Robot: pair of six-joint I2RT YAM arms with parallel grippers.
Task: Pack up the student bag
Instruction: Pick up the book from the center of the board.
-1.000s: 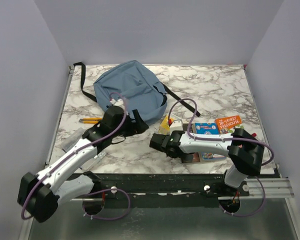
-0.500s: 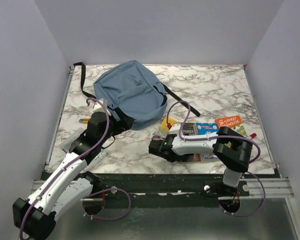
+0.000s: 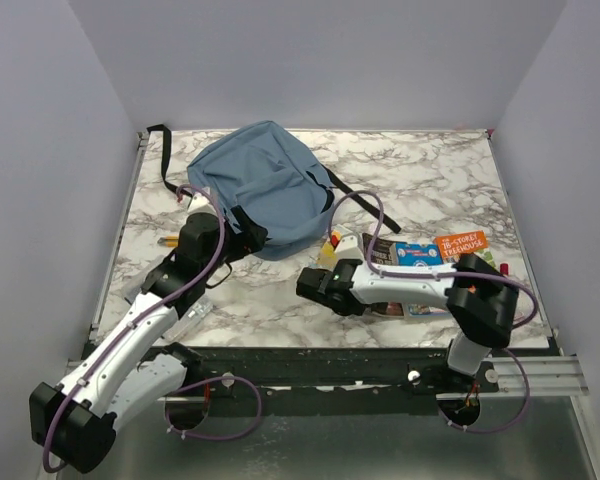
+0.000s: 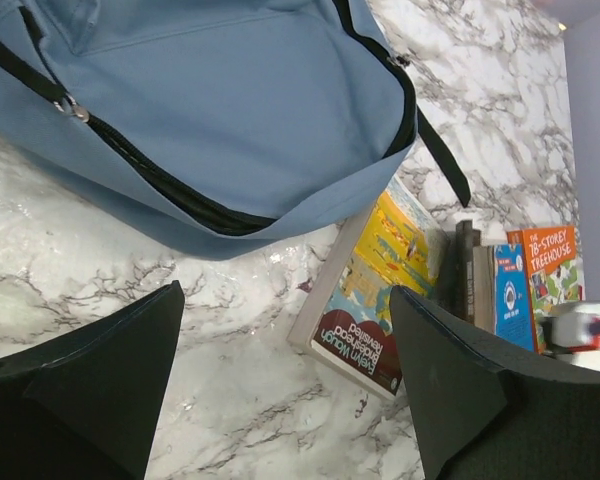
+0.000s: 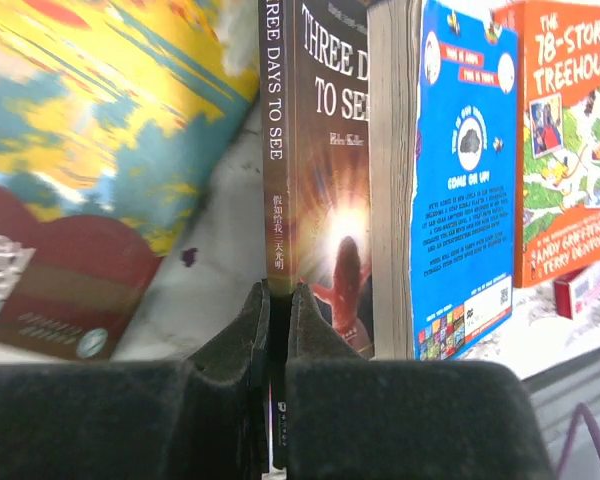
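The dusty-blue student bag lies flat at the back left of the table, with its black zip facing the arms. My left gripper is open just short of the bag's near edge and holds nothing. A row of books lies to the right: a yellow one, a dark "Three Days to See" book, a blue one and an orange one. My right gripper is shut on the dark book's near end at its spine.
The bag's black straps trail to the back left and toward the books. A yellow pencil lies left of my left arm. A small red-and-white item sits at the orange book's near corner, close to the table's right edge.
My right gripper has shut onto the dark book, which now stands tilted up. My left arm has moved up and to the left, still open.
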